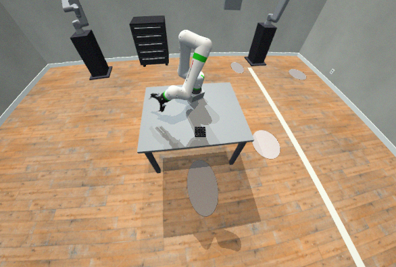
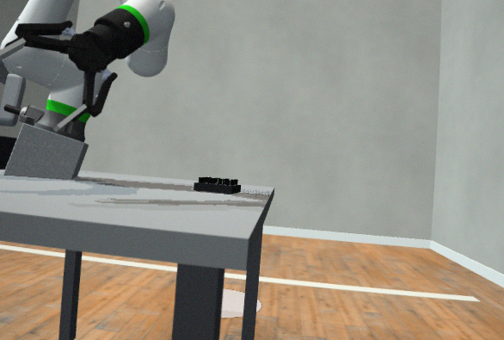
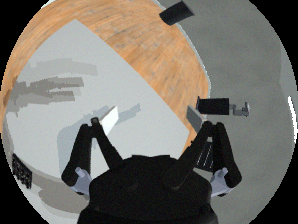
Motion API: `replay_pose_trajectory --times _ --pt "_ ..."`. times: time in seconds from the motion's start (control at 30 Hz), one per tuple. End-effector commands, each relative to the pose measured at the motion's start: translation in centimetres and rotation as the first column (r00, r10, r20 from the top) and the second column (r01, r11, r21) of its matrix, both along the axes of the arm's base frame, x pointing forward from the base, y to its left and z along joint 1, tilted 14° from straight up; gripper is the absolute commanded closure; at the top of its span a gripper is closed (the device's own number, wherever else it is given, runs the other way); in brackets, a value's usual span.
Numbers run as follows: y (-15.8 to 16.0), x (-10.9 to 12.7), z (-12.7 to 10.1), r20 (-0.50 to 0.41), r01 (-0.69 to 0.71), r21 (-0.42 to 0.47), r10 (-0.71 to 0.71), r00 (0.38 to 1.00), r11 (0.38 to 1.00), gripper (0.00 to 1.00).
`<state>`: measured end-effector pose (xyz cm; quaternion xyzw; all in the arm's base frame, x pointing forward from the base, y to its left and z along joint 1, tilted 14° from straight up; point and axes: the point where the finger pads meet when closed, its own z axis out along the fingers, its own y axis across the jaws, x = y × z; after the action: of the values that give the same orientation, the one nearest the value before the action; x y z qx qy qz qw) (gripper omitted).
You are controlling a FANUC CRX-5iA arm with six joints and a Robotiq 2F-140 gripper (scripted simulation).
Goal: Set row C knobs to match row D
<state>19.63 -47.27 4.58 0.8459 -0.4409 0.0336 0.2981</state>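
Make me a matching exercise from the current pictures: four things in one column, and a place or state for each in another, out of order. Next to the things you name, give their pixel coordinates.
Things
1. Tool (image 1: 156,102) (image 2: 52,72) (image 3: 152,112)
2. Knob box (image 1: 200,132) (image 2: 217,187) (image 3: 22,171)
3. Drawer cabinet (image 1: 151,48)
4. Grey wall box (image 1: 234,0)

Places or states
A. Mounted on the wall
B. Open, nothing between its fingers
C. Standing on the floor
D. Resting on the table (image 1: 223,111) (image 2: 150,224) (image 3: 145,132)

Pairs: 1-B, 2-D, 3-C, 4-A

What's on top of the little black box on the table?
Lots of small black knobs stand on the box. Their white lines are too tiny to read.
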Motion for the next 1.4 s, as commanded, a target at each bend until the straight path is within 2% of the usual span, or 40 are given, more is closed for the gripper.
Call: replay_pose_trajectory --times 0.0,0.3,0.37,0.4,0.57,0.87,0.93,0.97,1.37 --pt "2.3 3.6 0.4 0.019 -0.058 0.060 0.057 0.998 0.997 0.00" --pt "8.6 10.8 0.4 0.083 -0.211 0.164 0.199 0.976 0.964 0.00" --pt "8.6 10.8 0.4 0.083 -0.211 0.164 0.199 0.976 0.964 0.00" --pt "10.9 12.8 0.4 0.106 -0.260 0.195 0.243 0.964 0.946 0.00" --pt "14.7 15.9 0.4 0.145 -0.339 0.243 0.312 0.939 0.909 0.00" --pt "23.6 21.2 0.7 0.234 -0.499 0.329 0.442 0.866 0.802 0.00" --pt "23.6 21.2 0.7 0.234 -0.499 0.329 0.442 0.866 0.802 0.00" --pt "26.5 22.5 0.9 0.264 -0.546 0.351 0.479 0.837 0.761 0.00" --pt "38.9 26.5 2.1 0.391 -0.714 0.418 0.599 0.699 0.562 0.00"
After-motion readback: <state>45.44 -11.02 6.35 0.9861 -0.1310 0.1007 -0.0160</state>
